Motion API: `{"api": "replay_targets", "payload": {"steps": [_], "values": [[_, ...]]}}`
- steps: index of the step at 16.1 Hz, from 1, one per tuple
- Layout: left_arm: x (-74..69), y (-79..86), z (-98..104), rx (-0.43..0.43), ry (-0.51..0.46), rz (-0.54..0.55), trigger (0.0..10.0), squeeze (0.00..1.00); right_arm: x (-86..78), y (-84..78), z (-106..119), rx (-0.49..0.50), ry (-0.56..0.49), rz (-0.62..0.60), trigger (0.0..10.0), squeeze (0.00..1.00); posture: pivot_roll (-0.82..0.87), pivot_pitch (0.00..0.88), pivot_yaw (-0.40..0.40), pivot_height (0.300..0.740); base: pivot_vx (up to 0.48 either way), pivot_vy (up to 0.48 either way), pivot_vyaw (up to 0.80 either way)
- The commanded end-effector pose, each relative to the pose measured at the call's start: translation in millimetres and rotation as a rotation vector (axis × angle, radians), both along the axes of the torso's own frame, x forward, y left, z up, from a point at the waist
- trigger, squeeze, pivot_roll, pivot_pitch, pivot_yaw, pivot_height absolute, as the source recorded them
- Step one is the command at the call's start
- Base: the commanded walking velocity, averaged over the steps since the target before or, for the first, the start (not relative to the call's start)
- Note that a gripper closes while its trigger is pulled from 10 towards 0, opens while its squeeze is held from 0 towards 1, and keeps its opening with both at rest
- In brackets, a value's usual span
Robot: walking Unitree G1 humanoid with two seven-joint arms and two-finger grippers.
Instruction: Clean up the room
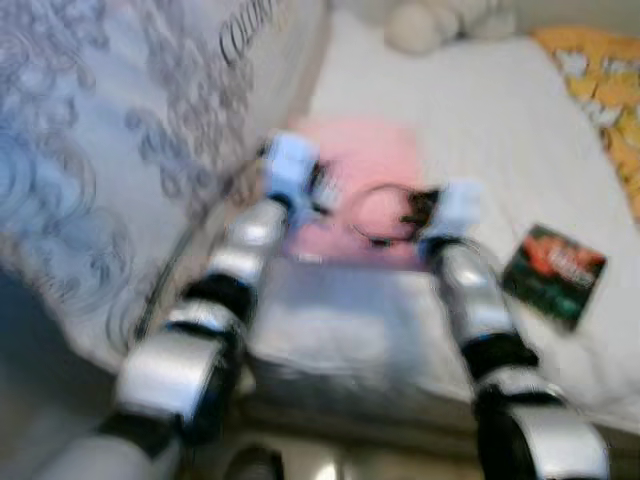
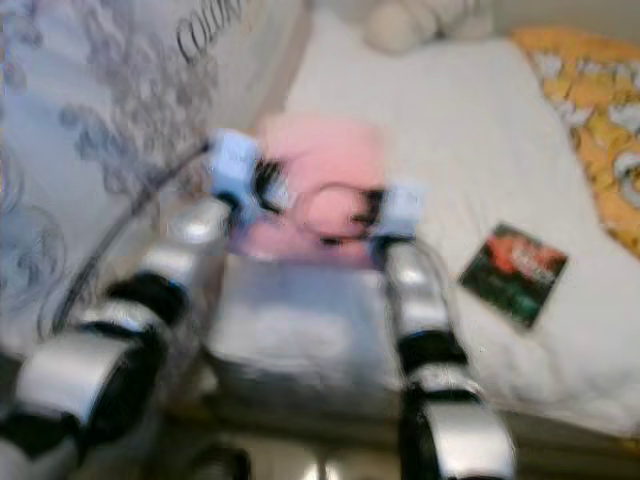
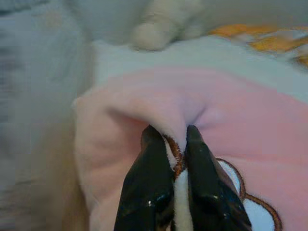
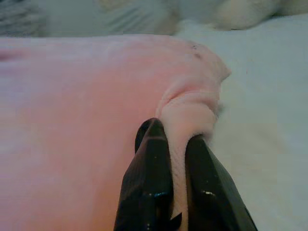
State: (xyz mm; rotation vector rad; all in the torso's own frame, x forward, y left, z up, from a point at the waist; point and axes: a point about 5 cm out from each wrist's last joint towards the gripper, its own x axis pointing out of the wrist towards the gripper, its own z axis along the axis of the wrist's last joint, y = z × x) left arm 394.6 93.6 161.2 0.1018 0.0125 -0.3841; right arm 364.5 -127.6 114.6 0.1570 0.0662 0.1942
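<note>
Pink fleece, soft and thick, is what I have in both grippers: a small pink blanket (image 1: pixel 365 170) lying on the white bed (image 1: pixel 470 110), close to the bed's left edge beside the patterned grey drape (image 1: pixel 110 150). My left gripper (image 3: pixel 174 144) is clamped on a pinch of the cloth partway along the left side, just where a brown-edged white patch is stitched on, and my right gripper (image 4: pixel 175 139) is clamped on a bunched fold partway along the right side. I judge the blanket light and quite limp; it will sag and drape between my two holds rather than keep any shape, and the pile should give the fingers good grip, so slipping seems unlikely unless I hold too little of it. The sides are the right places to hold for folding or lifting, since a grip in the middle would only gather a lump. It lies flat, roughly squarish, so I cannot name a clear long axis; its near edge lies closer to me than both grippers and the rest stretches away from me toward the cream plush toy (image 1: pixel 420 25) at the head of the bed. A dark book (image 1: pixel 553 272) lies on the bed to my right, apart from the blanket, and an orange patterned cloth (image 1: pixel 600 80) sits along the far right.
</note>
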Motion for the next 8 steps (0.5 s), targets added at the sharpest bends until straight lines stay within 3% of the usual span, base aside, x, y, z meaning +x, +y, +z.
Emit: {"api": "replay_targets", "payload": {"steps": [1, 3, 4, 5, 6, 8], "values": [[2.7, -8.5, 10.8, -0.002, -0.038, 0.009, 10.0, 0.00, 4.8, -18.3, 6.2, -0.040, -0.006, -0.033, 10.0, 0.00, 0.09, 0.000, -0.018, 0.740, 0.341, 0.337, 0.00], [3.6, -6.8, 9.2, -0.020, -0.034, 0.061, 10.0, 0.00, 10.8, -18.5, 6.4, -0.088, 0.027, -0.005, 10.0, 0.00, 0.09, 0.000, -0.043, 0.740, 0.368, 0.307, 0.00], [4.2, -4.2, 6.3, -0.011, -0.026, 0.097, 10.0, 0.00, 14.2, -18.0, 3.7, -0.129, 0.068, 0.004, 10.0, 0.00, 0.09, 0.008, -0.075, 0.740, 0.000, 0.000, 0.00], [4.8, 0.9, 2.5, -0.005, -0.009, 0.133, 10.0, 0.00, 15.4, -15.5, -2.3, -0.162, 0.124, 0.010, 10.0, 0.00, 0.09, 0.076, -0.099, 0.740, 0.000, 0.000, 0.00], [3.0, 3.1, -5.1, 0.033, 0.010, 0.136, 10.0, 0.00, 13.0, -8.7, -10.6, -0.213, 0.158, 0.029, 10.0, 0.00, 0.06, 0.131, -0.105, 0.740, 0.000, 0.000, 0.00], [-2.6, 8.5, -21.5, 0.160, 0.025, 0.126, 10.0, 0.00, 4.5, 13.6, -27.6, -0.178, 0.219, 0.054, 10.0, 0.00, 0.02, 0.199, -0.115, 0.740, 0.000, 0.000, 0.00]]}}
